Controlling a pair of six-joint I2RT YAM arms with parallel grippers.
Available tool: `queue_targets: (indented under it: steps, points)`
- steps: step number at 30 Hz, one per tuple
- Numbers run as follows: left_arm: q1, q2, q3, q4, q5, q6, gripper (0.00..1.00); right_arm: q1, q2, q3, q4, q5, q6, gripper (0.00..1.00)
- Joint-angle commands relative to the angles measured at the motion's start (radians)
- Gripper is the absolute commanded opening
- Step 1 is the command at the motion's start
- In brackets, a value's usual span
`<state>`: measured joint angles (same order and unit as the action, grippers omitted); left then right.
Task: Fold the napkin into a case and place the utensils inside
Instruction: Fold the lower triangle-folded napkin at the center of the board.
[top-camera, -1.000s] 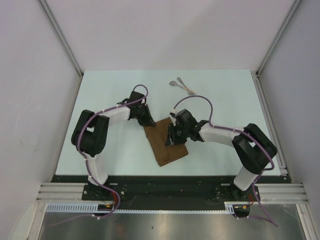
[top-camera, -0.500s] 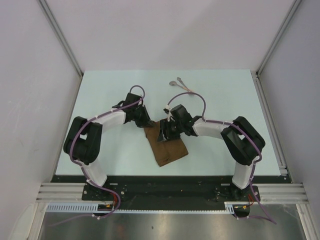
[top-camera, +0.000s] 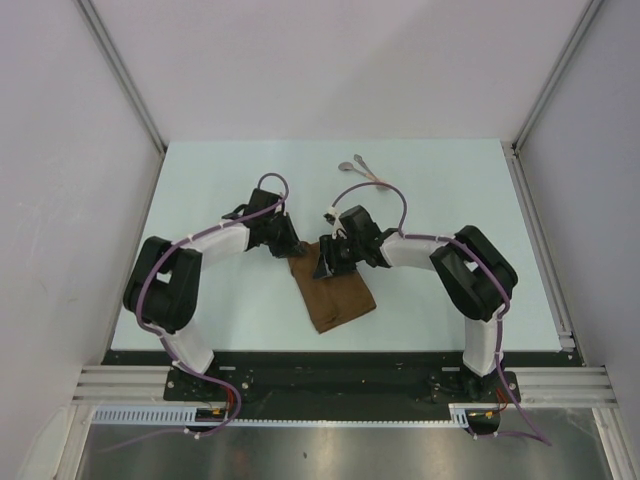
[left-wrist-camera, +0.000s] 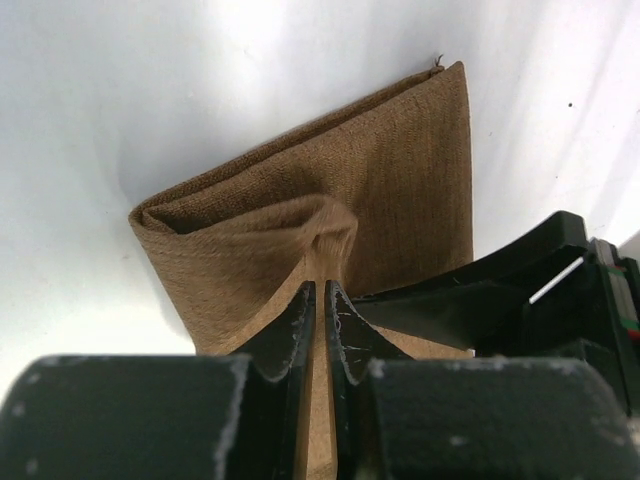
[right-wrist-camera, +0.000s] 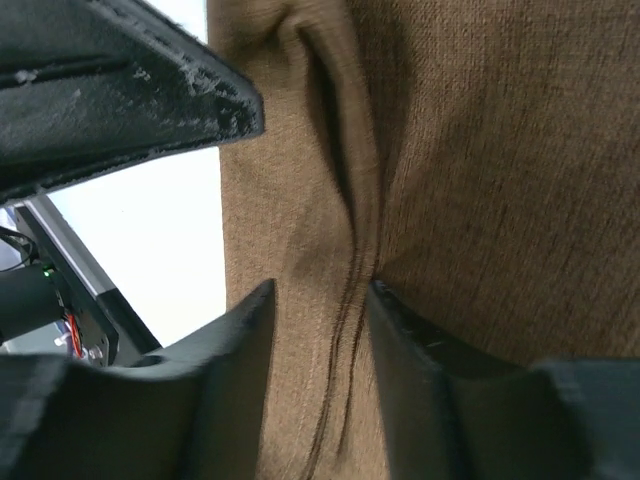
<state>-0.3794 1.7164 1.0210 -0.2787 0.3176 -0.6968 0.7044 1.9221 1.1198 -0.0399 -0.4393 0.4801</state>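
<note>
Top external view: folded plain brown cloth napkin lies slanted on pale table, its far end under both grippers. Left gripper: fingers nearly together, pinching raised fold of cloth between tips; rest of napkin spreads beyond fingertips. Right gripper: fingers parted, straddling lengthwise crease in cloth; cannot tell whether pads press it. Two thin silvery metal utensils lie together well beyond both grippers' fingertips, apart from napkin.

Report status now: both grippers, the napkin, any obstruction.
Left gripper shut, pinching a raised layer of the napkin. Right gripper open, straddling a crease in it. Utensils lie apart, farther back, not yet inside. Nothing in the way.
</note>
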Motion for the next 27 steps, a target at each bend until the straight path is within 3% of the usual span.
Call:
queue_targets:
  steps: [1, 7, 13, 27]
  points:
    - [-0.004, -0.063, -0.007, 0.013, 0.003, 0.022, 0.11, -0.002, 0.028, -0.008, 0.09, -0.041, 0.026, 0.42]
    - [0.007, -0.092, 0.036, -0.039, -0.02, 0.052, 0.11, -0.008, 0.011, -0.008, 0.086, -0.038, 0.028, 0.29]
    - [0.007, -0.135, 0.031, -0.05, -0.017, 0.054, 0.12, -0.019, -0.003, -0.005, 0.084, -0.032, 0.032, 0.0]
    - [-0.018, -0.216, -0.144, 0.006, 0.001, 0.028, 0.11, -0.04, -0.08, -0.034, 0.061, 0.031, 0.046, 0.0]
